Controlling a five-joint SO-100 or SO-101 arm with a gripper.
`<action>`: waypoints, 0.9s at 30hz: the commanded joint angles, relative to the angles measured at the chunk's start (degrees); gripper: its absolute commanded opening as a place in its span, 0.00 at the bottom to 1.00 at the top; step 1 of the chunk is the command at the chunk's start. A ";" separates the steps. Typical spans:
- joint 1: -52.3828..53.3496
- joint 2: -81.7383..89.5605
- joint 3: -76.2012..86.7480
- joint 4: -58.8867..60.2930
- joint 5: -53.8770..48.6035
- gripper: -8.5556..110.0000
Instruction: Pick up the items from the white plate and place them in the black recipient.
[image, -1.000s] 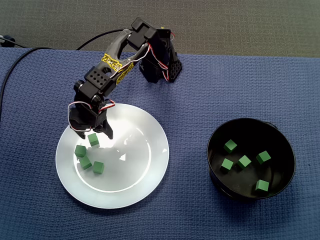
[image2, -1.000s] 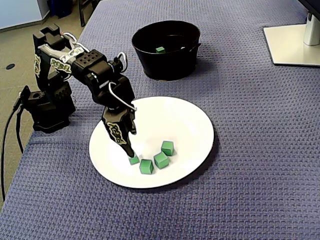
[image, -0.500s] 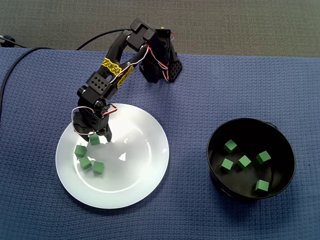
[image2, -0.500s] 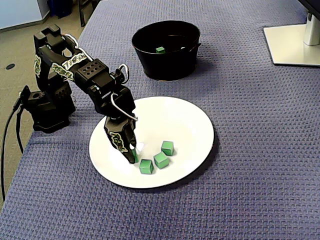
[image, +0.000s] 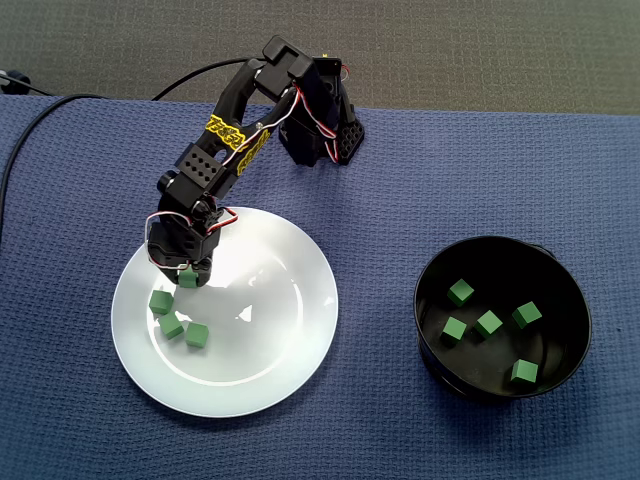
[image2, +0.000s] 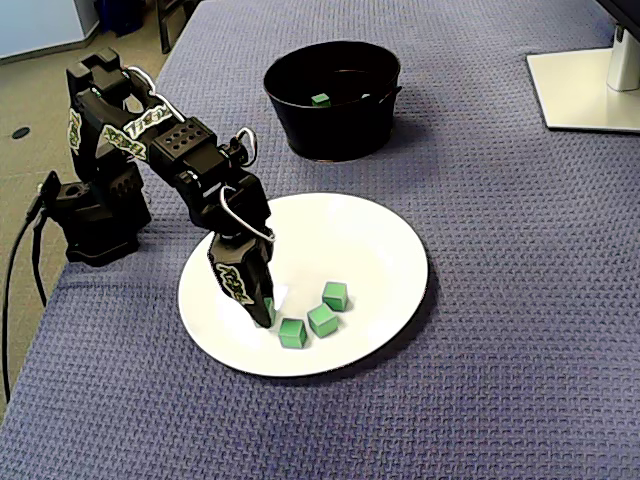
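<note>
Three loose green cubes (image: 171, 325) cluster at the left side of the white plate (image: 270, 335) in a fixed view; a fourth cube (image: 188, 280) sits just above them, nearer the plate's upper-left rim. The gripper (image: 187, 277) is over that cube, jaws drawn in tight against its sides; whether the cube is clear of the plate's surface cannot be told. Well apart to the plate's right, the black bowl (image: 572, 300) holds five more cubes (image: 488, 323).
</note>
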 joint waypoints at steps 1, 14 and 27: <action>0.79 6.15 -6.59 8.44 8.88 0.07; -21.45 33.40 -30.23 25.84 67.59 0.07; -55.81 23.12 -30.41 13.80 98.35 0.07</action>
